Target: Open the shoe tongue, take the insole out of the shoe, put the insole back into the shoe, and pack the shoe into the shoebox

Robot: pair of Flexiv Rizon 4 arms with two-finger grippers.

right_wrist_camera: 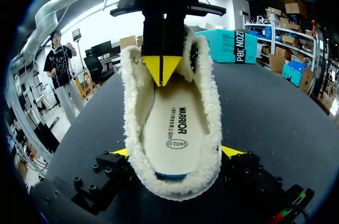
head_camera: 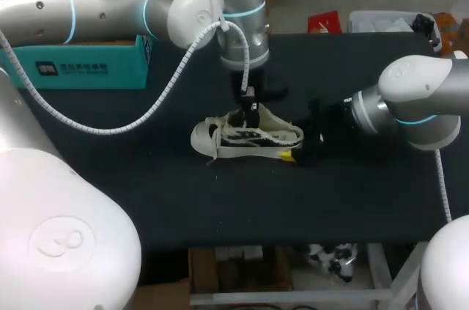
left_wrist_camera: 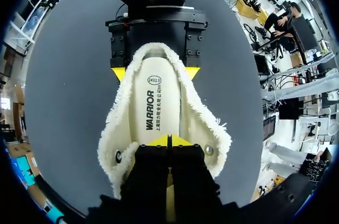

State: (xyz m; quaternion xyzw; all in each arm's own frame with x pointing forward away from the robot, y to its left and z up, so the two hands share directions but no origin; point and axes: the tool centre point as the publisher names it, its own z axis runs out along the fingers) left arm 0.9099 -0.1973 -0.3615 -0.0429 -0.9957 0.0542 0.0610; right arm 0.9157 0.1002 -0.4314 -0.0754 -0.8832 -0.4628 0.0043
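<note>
cream fleece-lined lace-up shoe (head_camera: 245,138) lies on black table (head_camera: 146,178), cream insole (left_wrist_camera: 156,102) flat inside. right gripper (right_wrist_camera: 176,152) clamps heel, left gripper (left_wrist_camera: 168,140) tips pressed together at tongue, can't tell if pinching it. shoe looks light, floppy; peel thin bendy insole from heel edge imo

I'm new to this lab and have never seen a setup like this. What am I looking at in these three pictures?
These are two robot arms at a black table. The head view looks down from above and behind; the two round views come from a camera on each arm's wrist. On the table lies a white fleece-lined shoe with its cream insole inside, and a teal cardboard shoebox stands at the far left. The right gripper clamps the shoe's heel from both sides. The left gripper is shut, tips together, at the tongue end of the shoe's opening; whether it pinches anything cannot be told.
</note>
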